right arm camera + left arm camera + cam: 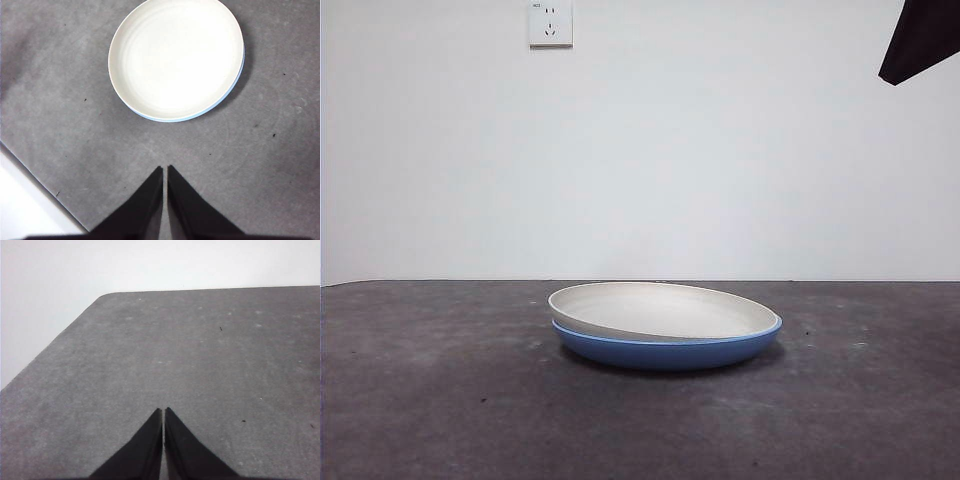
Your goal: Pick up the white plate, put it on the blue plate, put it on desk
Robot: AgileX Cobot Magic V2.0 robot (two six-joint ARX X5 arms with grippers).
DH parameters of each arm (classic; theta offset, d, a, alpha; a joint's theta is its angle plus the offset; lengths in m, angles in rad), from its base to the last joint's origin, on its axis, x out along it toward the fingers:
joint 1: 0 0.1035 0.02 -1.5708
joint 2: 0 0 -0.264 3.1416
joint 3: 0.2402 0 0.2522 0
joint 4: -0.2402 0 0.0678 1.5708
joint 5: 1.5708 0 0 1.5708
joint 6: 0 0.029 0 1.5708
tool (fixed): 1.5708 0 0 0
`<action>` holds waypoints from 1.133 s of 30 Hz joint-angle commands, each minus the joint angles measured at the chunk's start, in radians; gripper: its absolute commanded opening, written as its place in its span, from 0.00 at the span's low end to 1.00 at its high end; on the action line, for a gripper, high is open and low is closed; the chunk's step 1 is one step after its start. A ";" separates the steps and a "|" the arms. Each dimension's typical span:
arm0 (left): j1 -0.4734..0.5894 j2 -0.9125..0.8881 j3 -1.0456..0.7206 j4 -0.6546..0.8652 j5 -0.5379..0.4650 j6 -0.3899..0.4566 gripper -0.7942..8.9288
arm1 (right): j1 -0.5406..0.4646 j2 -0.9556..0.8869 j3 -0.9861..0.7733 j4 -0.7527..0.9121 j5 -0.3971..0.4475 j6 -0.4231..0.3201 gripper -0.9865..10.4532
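The white plate (665,308) rests nested in the blue plate (665,352), slightly tilted, on the dark grey desk (440,400). From the right wrist view the white plate (175,57) covers nearly all of the blue plate (220,100), which shows only as a thin rim. My right gripper (164,171) hangs above the desk, apart from the stack, its jaws shut and holding nothing. It shows as a black tip (923,38) at the front view's top right corner. My left gripper (163,412) is shut over bare desk (200,355), with no plate near it.
A white wall with a socket (550,23) stands behind the desk. The desk's rounded corner (102,296) and side edge show in the left wrist view. Another desk edge (35,175) runs close to my right gripper.
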 commanded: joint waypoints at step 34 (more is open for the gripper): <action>0.002 -0.001 -0.020 -0.006 -0.002 -0.003 0.09 | -0.425 -0.705 -0.676 0.895 0.177 -0.092 0.09</action>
